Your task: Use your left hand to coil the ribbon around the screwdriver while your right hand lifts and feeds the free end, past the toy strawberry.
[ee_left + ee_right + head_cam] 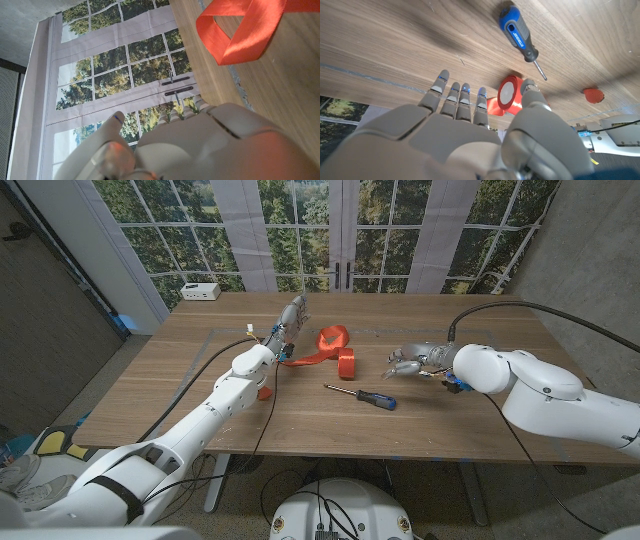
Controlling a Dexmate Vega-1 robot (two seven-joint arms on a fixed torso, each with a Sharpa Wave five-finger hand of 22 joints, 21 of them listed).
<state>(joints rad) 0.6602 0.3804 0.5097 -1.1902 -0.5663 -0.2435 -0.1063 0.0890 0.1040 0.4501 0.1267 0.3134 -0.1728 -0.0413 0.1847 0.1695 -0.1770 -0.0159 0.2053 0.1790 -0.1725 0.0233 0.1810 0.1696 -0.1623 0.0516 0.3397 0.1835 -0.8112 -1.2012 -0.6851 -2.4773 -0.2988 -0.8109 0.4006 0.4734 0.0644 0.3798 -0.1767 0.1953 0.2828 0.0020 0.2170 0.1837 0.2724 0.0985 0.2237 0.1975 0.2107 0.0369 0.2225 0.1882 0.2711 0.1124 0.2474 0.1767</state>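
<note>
We are seeing the ribbon (pixel 338 352) lying at frame centre, its roll above the screwdriver (pixel 362 395). Our left hand (pixel 287 325) is hovering left of it, fingers apart, holding nothing. Our right hand (pixel 415 360) is moving right of the roll, spread and empty. The strawberry (pixel 593 95) is sitting left of the roll.

Satiny cloth ribbon (pixel 333 340) (orange), matt wood table (pixel 450 420)

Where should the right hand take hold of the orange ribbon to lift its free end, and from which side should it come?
Probably at the roll end of the ribbon, which lies nearest the right hand. Come from the robot's right, open fingers low, and pinch the flat band beside the roll. The screwdriver lies nearer the robot, clear of that path.
</note>
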